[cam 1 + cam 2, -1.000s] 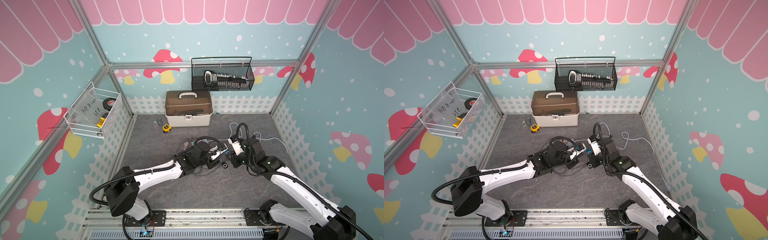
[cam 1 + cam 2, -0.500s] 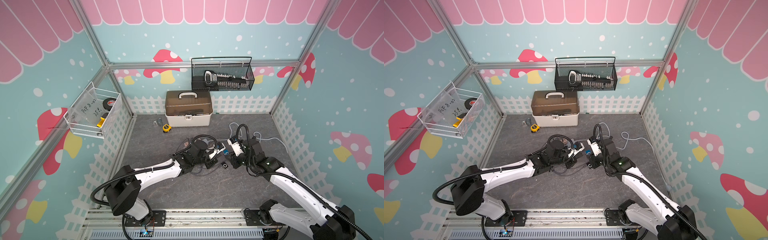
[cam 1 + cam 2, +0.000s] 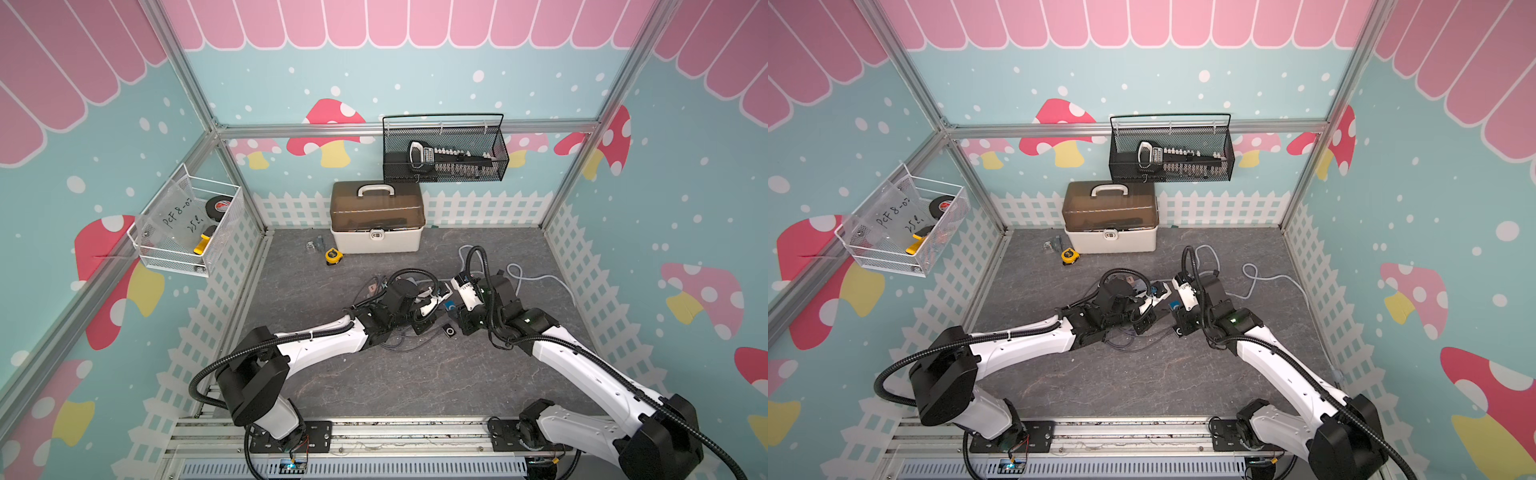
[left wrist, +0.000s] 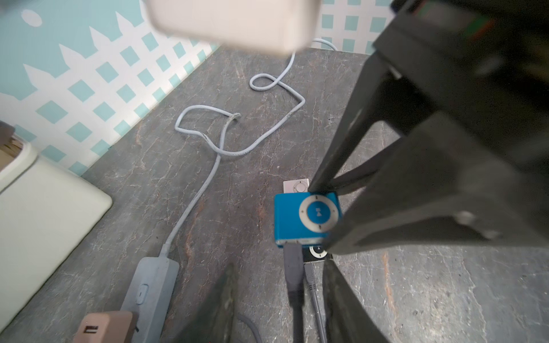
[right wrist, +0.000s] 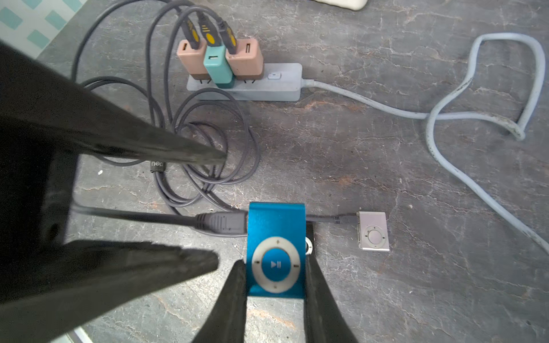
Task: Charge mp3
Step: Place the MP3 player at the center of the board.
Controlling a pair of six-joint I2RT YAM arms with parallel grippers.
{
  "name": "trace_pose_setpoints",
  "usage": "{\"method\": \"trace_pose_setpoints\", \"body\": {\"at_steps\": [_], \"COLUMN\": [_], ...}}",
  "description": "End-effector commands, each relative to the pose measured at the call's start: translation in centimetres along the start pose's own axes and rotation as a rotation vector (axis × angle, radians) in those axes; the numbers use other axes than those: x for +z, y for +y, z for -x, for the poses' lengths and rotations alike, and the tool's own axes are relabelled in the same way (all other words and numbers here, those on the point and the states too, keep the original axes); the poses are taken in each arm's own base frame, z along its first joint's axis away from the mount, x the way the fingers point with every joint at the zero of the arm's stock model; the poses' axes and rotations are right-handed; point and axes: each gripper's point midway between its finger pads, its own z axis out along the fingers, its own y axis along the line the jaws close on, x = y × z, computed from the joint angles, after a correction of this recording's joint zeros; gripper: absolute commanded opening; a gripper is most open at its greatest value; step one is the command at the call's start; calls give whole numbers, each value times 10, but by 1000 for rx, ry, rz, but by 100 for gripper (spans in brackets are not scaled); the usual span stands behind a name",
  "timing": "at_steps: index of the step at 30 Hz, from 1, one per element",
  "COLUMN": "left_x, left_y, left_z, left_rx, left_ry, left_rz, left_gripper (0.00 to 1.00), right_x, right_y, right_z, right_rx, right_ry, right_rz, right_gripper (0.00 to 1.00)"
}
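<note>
Blue MP3 player (image 5: 276, 252), pinched in the right gripper (image 5: 274, 262), has its cable plug (image 5: 222, 222) pointing at the left gripper (image 5: 219, 208), whose jaws stand apart.

Brushed blue metal mp3 player (image 5: 276, 225), matt grey veined tabletop (image 5: 386, 166)

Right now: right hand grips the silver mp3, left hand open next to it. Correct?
No. The right hand grips the blue mp3; the silver mp3 lies on the table, apart from both hands. The right wrist view shows it. The left hand is open next to the blue one, as you said.
</note>
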Motion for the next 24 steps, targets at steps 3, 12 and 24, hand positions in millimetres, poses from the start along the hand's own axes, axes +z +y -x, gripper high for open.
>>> {"method": "trace_pose_setpoints", "body": {"at_steps": [3, 12, 24], "left_x": [-42, -95, -118], "left_y": [25, 107, 150], "left_z": [43, 56, 41], "left_rx": [37, -192, -367], "left_ry": [-104, -115, -79], "left_rz": [111, 359, 467], "left_gripper": [50, 61, 62], "right_x": [21, 81, 131], "right_y": [-24, -62, -100], "right_z": [9, -7, -20], "right_rx": [1, 20, 37], "right_ry": [56, 143, 220], "right_rz": [-100, -212, -269], "right_gripper": [0, 0, 0]}}
